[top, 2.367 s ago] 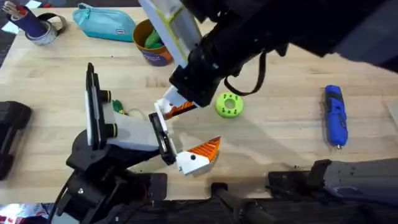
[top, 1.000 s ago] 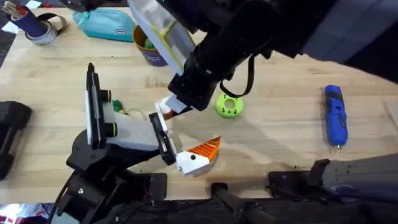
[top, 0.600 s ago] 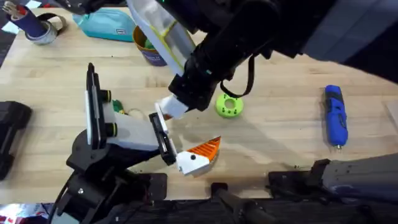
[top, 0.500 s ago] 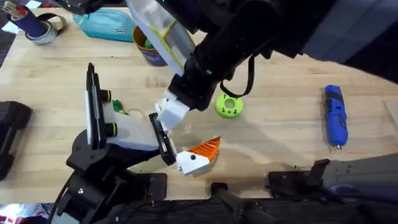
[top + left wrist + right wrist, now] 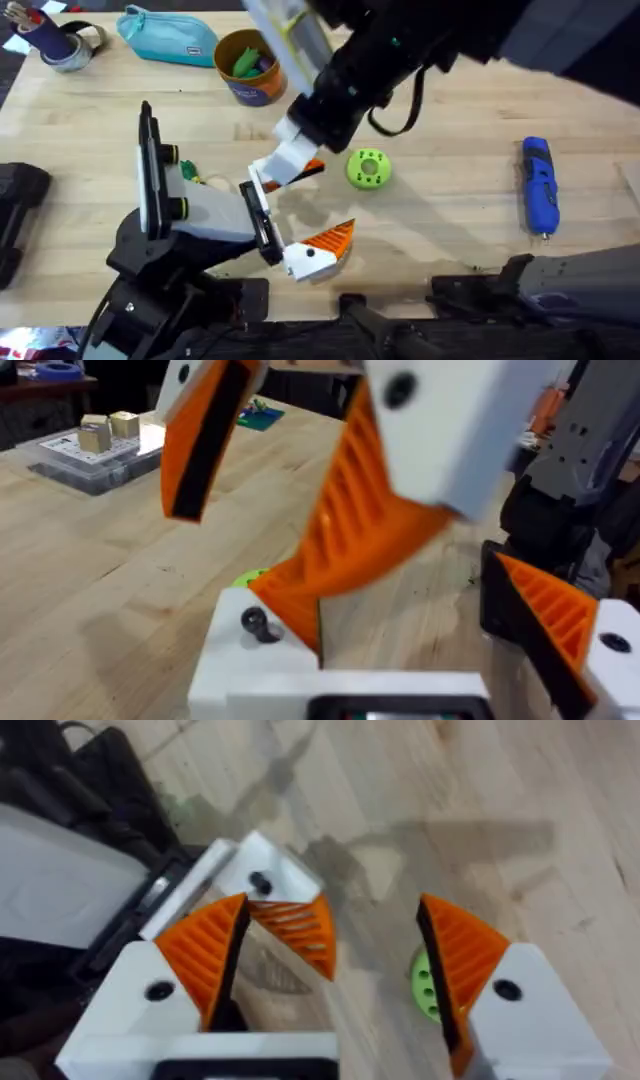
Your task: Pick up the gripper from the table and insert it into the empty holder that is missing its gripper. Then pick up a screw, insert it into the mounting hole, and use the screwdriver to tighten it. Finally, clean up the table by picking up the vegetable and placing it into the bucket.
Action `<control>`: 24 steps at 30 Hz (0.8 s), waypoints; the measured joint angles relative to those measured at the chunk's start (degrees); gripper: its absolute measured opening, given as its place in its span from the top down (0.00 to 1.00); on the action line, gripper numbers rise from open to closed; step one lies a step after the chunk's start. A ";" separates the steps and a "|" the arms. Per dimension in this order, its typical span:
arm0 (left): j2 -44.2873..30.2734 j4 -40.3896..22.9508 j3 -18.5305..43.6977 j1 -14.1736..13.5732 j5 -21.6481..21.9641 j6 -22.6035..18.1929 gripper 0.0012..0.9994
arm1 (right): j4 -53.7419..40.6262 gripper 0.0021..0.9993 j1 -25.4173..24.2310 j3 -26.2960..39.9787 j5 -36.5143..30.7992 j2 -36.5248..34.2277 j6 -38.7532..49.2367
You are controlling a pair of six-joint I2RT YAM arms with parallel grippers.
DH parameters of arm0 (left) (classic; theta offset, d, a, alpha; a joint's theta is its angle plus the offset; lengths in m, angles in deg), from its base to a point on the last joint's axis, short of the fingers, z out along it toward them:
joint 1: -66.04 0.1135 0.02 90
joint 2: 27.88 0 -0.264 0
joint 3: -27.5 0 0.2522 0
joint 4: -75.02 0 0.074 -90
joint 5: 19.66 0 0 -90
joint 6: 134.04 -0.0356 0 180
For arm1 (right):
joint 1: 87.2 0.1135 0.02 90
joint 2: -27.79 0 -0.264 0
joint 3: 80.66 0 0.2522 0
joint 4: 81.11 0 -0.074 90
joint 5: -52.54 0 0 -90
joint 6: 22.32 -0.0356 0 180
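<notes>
The gripper (image 5: 262, 872), a white block with an orange ribbed tip, sits against the black holder (image 5: 255, 208) on the white robot hand, which is my left arm's. My right gripper (image 5: 332, 910) is open around it: one pad (image 5: 205, 952) is beside the orange tip and the other pad (image 5: 462, 955) stands well clear. My left gripper (image 5: 300, 215) is open, its mounted orange finger (image 5: 328, 240) apart from the holder. The blue screwdriver (image 5: 538, 186) lies at the right. The yellow bucket (image 5: 262, 88) holds something green (image 5: 243, 62). The screw stands in the white block's mounting hole.
A lime-green disc with holes (image 5: 368, 168) lies just right of my right gripper. A teal pencil case (image 5: 168, 35) and a tape roll (image 5: 70, 48) sit along the far edge. A small green-and-yellow item (image 5: 190, 172) lies by the hand's white body.
My right gripper dipped down onto the holder with the white block, then drew back up and to the right. The arm no longer covers the bucket.
</notes>
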 joint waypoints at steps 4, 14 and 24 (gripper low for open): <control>0.00 0.00 0.00 0.00 0.00 0.00 0.00 | -0.11 0.00 -2.85 0.00 -0.02 0.78 0.00; 0.00 -0.02 0.00 0.00 0.00 0.00 0.00 | -0.81 0.00 -5.12 0.22 0.00 2.30 0.19; 0.00 0.00 0.00 0.00 0.00 0.00 0.00 | -0.56 0.00 -5.54 0.22 2.08 2.30 1.80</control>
